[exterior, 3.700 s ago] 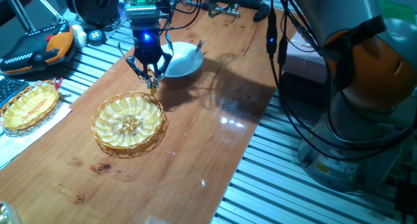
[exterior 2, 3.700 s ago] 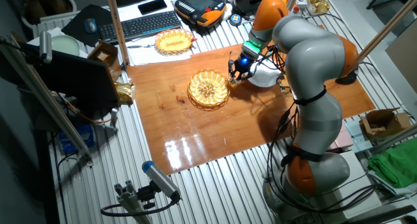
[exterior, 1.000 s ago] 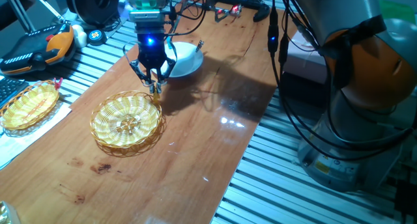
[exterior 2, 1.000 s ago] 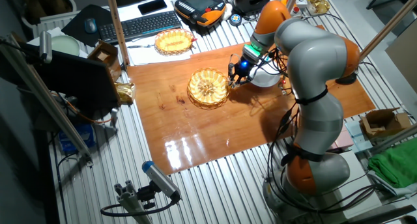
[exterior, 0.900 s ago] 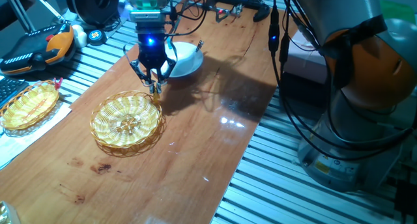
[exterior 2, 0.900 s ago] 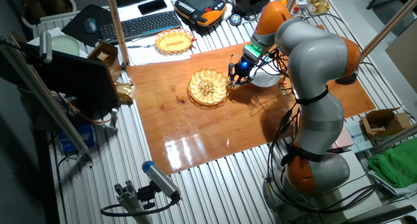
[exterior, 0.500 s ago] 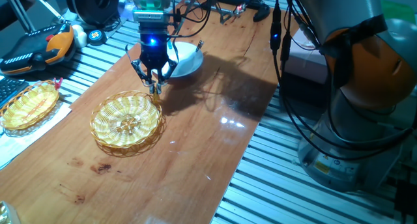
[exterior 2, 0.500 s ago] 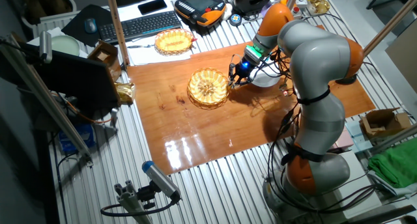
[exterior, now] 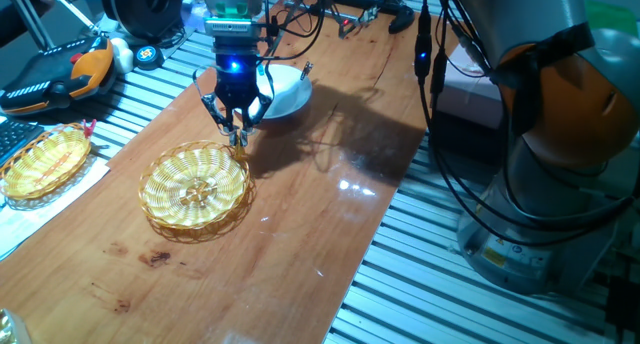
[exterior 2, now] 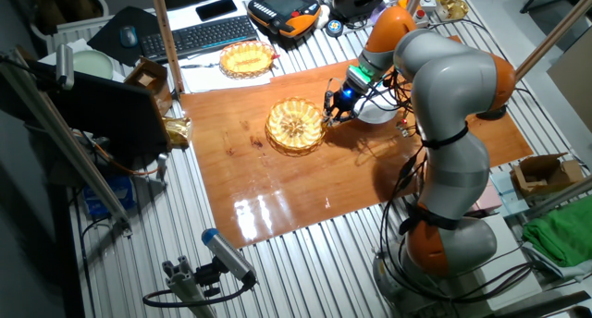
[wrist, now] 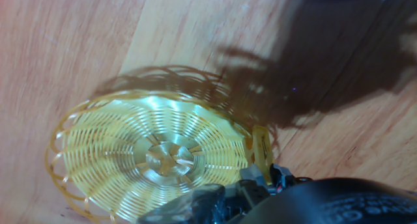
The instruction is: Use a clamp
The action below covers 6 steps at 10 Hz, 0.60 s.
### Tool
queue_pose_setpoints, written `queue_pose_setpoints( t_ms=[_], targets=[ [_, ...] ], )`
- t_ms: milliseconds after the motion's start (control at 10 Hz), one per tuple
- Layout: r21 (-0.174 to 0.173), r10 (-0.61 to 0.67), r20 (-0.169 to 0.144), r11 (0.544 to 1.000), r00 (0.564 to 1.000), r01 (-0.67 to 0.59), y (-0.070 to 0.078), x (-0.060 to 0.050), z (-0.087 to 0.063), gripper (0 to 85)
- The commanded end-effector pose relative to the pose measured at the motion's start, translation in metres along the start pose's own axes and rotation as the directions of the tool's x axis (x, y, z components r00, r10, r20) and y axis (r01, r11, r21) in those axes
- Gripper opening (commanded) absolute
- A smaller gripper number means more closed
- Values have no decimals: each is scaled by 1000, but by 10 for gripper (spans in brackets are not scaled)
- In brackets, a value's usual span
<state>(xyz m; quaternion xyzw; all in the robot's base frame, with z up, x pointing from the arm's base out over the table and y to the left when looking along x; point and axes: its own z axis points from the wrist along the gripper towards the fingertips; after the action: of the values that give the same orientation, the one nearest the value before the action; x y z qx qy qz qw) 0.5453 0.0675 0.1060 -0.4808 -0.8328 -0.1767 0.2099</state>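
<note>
The gripper (exterior: pixel 238 134) has barely moved; its fingers stay clamped on the clamp (wrist: pixel 262 154), which sits at the basket's (exterior: pixel 172 212) rim; I judge clipping on is under way.

I work in a robotics lab. My wooden tabletop (exterior 2: pixel 277 184) lies on a bench of ribbed aluminium profiles (exterior 2: pixel 305 262), and bare metal framing rails (exterior 2: pixel 79 161) stand around it. An orange-and-black teach pendant (exterior 2: pixel 285 6) lies at the far end beside a computer keyboard (exterior 2: pixel 199 36), a mouse (exterior 2: pixel 129 36) and a smartphone (exterior 2: pixel 220 7). Loose black cables (exterior: pixel 440 94) hang by my grey-and-orange arm (exterior 2: pixel 444 105). A cardboard box (exterior 2: pixel 541 175) sits at the side.
</note>
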Motion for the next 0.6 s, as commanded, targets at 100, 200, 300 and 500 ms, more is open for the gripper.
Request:
queue_pose_setpoints(
  t_ms=[100, 200, 300, 500],
  targets=[
    [0, -2, 0, 1000, 1000, 2, 1, -1, 2, 7],
    [-2, -3, 3, 1000, 1000, 3, 2, -2, 3, 7],
    [-3, -3, 3, 1000, 1000, 3, 2, -3, 4, 7],
    [-6, -6, -2, 1000, 1000, 6, 4, -4, 5, 7]
  ],
)
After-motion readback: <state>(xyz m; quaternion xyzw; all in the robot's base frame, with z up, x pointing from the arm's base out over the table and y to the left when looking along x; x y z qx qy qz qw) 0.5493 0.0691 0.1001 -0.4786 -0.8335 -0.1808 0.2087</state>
